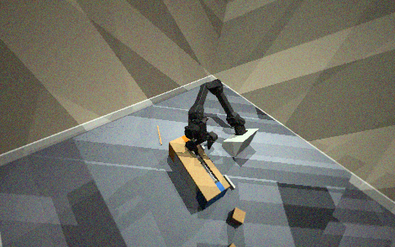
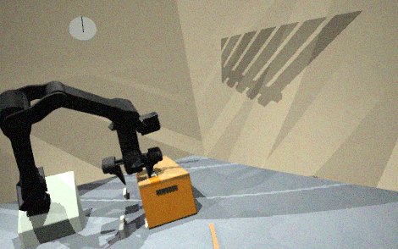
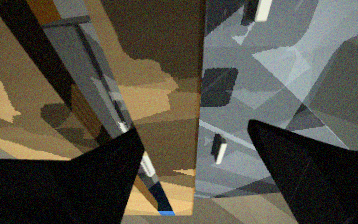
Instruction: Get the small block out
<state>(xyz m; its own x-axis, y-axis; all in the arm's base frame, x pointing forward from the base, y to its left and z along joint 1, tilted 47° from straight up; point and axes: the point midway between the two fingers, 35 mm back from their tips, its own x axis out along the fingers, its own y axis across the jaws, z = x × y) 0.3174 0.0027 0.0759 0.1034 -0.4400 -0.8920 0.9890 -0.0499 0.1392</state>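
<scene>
The box (image 1: 187,163) (image 2: 171,212) (image 3: 155,30) stands on the table, with a long slot (image 1: 208,169) (image 3: 95,57) in its top. A blue mark (image 1: 220,186) (image 3: 166,213) is at one end of the slot and an orange mark (image 2: 155,179) at the other. My gripper (image 1: 202,147) (image 2: 137,179) (image 3: 197,126) is open and empty, pointing down. One finger is at the slot near the orange end; whether its tip is inside is unclear. The other hangs outside the box, over the table. I cannot make out the small block; the shelf is mostly hidden.
A wooden cube (image 1: 239,215) lies beyond the box's blue end, with part of another (image 1: 232,244) at the view's bottom edge. A thin stick (image 1: 160,135) (image 2: 213,237) lies near the orange end. White pieces (image 1: 229,181) (image 2: 122,226) (image 3: 220,152) stand beside the box. The pale arm base (image 2: 63,192) is nearby.
</scene>
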